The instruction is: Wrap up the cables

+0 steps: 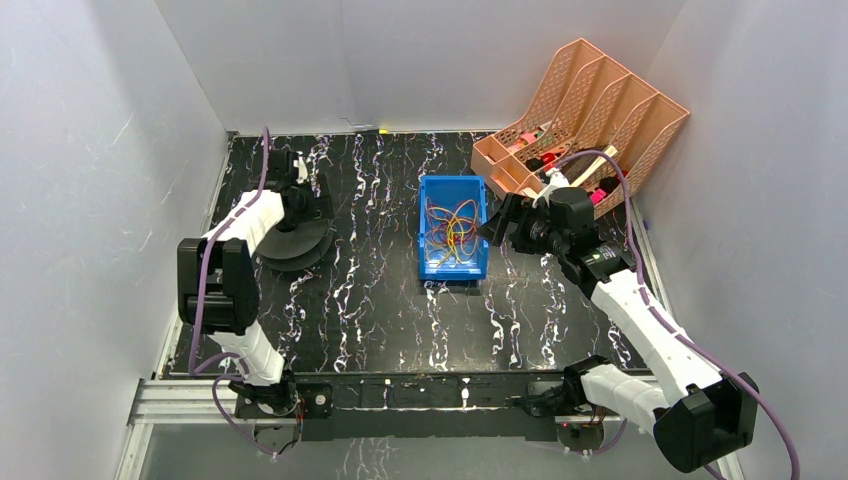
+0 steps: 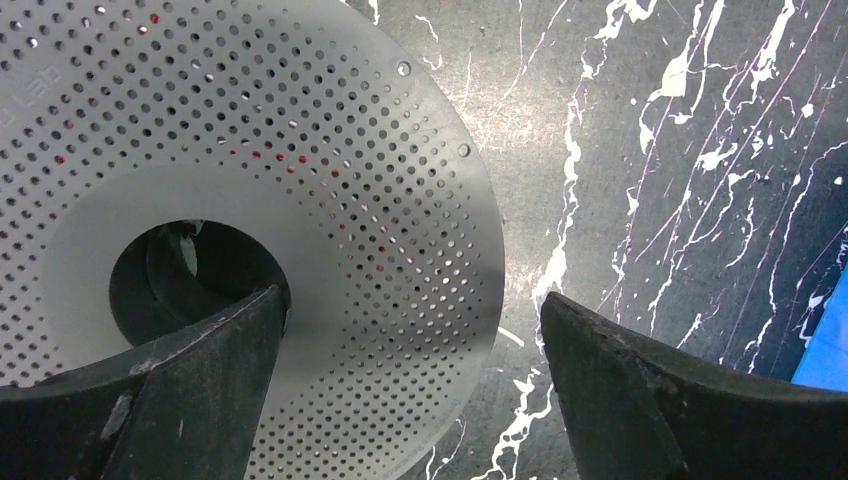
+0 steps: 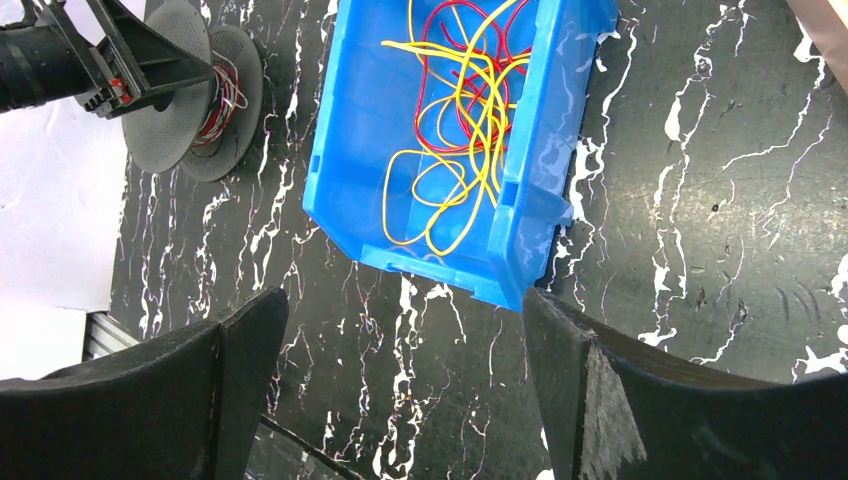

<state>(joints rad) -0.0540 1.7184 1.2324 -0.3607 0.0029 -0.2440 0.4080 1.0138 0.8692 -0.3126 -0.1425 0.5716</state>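
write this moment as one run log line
left gripper open, over spool | right gripper open, empty, by blue bin | cables yellow and red, loose in bin

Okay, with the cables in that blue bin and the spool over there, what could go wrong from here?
The yellow and red cables lie tangled in the blue bin, so pulling one may drag the whole clump or shift the bin. The open left jaws straddle the perforated rim of the spool; a bump might shift it.
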